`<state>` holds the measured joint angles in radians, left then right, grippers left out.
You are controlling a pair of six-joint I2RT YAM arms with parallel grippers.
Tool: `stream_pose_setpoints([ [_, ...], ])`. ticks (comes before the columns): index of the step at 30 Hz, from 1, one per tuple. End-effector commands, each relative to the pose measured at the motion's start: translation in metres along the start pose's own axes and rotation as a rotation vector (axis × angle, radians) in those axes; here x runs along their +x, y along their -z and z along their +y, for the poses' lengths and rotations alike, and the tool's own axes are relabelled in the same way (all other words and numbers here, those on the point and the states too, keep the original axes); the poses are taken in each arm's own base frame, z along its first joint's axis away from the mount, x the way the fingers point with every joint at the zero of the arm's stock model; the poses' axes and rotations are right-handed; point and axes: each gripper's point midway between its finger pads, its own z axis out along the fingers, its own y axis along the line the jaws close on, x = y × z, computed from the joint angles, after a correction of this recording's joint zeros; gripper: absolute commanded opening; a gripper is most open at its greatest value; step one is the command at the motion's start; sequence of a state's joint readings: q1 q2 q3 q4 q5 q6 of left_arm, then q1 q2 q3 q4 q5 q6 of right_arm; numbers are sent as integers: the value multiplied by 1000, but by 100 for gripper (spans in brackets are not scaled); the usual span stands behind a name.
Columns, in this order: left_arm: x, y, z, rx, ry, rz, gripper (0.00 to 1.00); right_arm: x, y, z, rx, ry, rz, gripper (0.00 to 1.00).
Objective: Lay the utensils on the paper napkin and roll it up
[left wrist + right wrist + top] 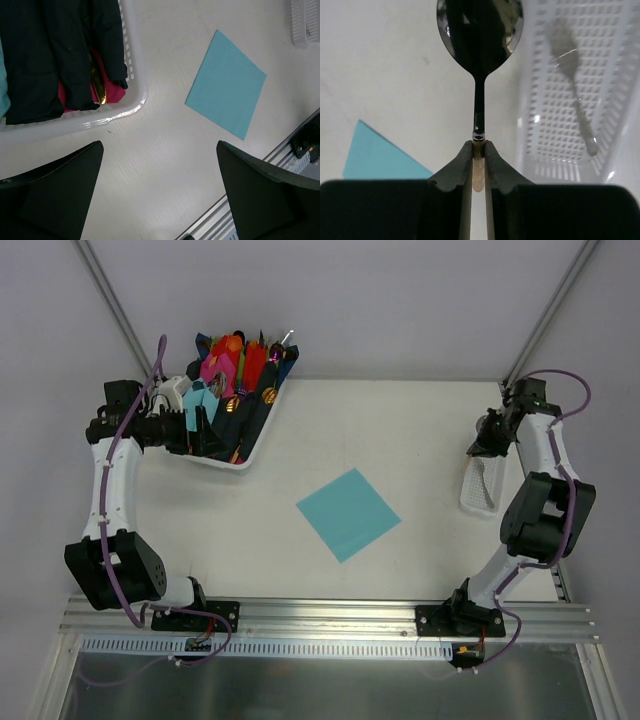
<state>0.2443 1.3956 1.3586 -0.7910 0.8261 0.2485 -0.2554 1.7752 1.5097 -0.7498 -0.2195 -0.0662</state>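
The teal paper napkin [348,513] lies flat in the middle of the table; it also shows in the left wrist view [226,84] and in the right wrist view [377,155]. My right gripper [478,149] is shut on the pale handle of a shiny spoon [480,30] and holds it in the air by the small white basket [620,60]. A silver fork [572,85] lies in that basket. In the top view my right gripper [487,435] is at the far right. My left gripper [160,165] is open and empty, beside the white bin [137,95].
The white bin [262,435] at the back left holds pink, red and dark navy napkin bundles with gold cutlery. The small white basket [481,487] stands at the right edge. The metal rail [330,615] runs along the near edge.
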Motion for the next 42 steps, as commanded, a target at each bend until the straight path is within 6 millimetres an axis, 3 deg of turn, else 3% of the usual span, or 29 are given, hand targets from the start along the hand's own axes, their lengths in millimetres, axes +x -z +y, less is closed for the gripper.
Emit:
stream_pose_setpoints([
  [1,-3,10,0,-27,8,-31,99,28,24,69,-80,165,-18,0],
  [3,-4,12,0,-32,13,-36,99,53,22,85,-66,187,24,0],
  [4,-4,13,0,-38,17,-35,99,76,20,112,-96,256,52,0],
  [6,-4,13,-1,-37,18,-37,99,97,16,134,-98,257,52,0],
  [7,-4,14,-2,-40,16,-40,99,124,14,151,-113,305,82,0],
  [9,-2,15,-1,-51,21,-38,99,144,9,175,-160,316,85,0],
  [10,-1,15,-1,-57,27,-36,99,170,5,189,-173,316,126,0],
  [12,1,16,3,-85,31,-34,99,186,-2,204,-176,315,136,0],
  [13,1,17,4,-93,31,-33,99,204,-3,215,-181,323,158,0],
  [19,6,19,8,-133,37,-28,99,257,-26,243,-116,344,227,0],
  [23,7,20,10,-149,39,-25,99,271,-40,242,-64,291,248,0],
  [31,8,17,11,-139,52,-19,99,264,-53,240,-10,300,213,0],
  [42,11,17,14,-148,49,-11,99,252,-63,220,18,321,256,0],
])
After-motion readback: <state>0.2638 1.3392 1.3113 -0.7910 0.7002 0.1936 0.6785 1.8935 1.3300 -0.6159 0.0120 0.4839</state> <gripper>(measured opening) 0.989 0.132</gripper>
